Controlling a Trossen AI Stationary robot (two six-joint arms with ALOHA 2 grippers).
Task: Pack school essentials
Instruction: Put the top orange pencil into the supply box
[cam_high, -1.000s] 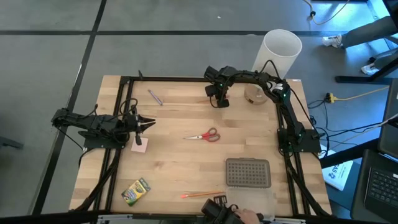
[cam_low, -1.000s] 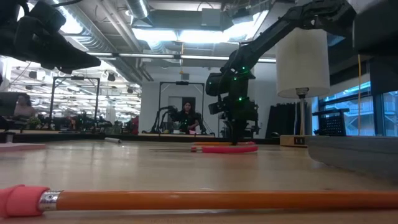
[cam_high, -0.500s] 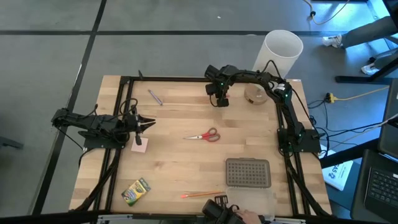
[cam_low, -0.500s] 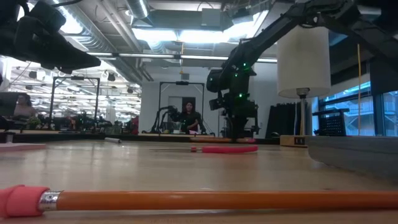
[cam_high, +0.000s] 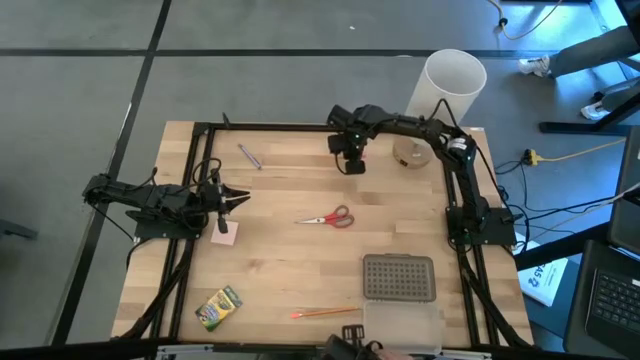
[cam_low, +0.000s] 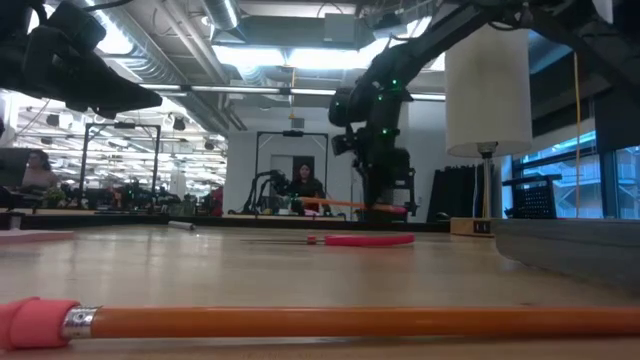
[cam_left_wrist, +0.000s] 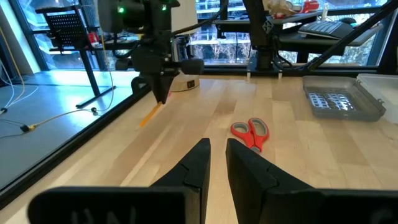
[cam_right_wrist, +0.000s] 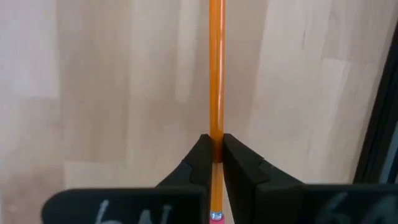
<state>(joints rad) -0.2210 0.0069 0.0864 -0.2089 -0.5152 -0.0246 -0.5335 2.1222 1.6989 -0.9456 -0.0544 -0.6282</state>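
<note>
Wooden boards make the table (cam_high: 290, 270), pale and smooth, with a black frame around its edge. Nearest the front edge lies one orange pencil (cam_high: 325, 313) with a pink rubber end (cam_low: 38, 322). Just beside it sits a clear flat box (cam_high: 400, 278) with a grey dotted lid. One green-yellow crayon box (cam_high: 219, 307) lies at the front on the left side.

Farther in, one pair of red-handled scissors (cam_high: 327, 217) lies flat in the middle of the table. One small pink square pad (cam_high: 225, 234) lies on the left. The left gripper (cam_high: 240, 200) hangs well above the pad, its two fingers pressed nearly together with nothing between them.

At the far side, the right gripper (cam_high: 352, 165) is squeezed tight on a second orange pencil (cam_right_wrist: 216, 68), holding it up off the wood. That pencil is thin and straight, and its pink end (cam_right_wrist: 216, 217) shows between the dark fingers. One short purple pen (cam_high: 249, 156) lies near the far left corner. One tall white cylinder lamp (cam_high: 446, 85) stands at the far right corner.

So there are two pencils, and one of each other thing.

Behind the table is a big room with bright ceiling lights, grey floor and windows. A person (cam_low: 302, 187) sits far back.
</note>
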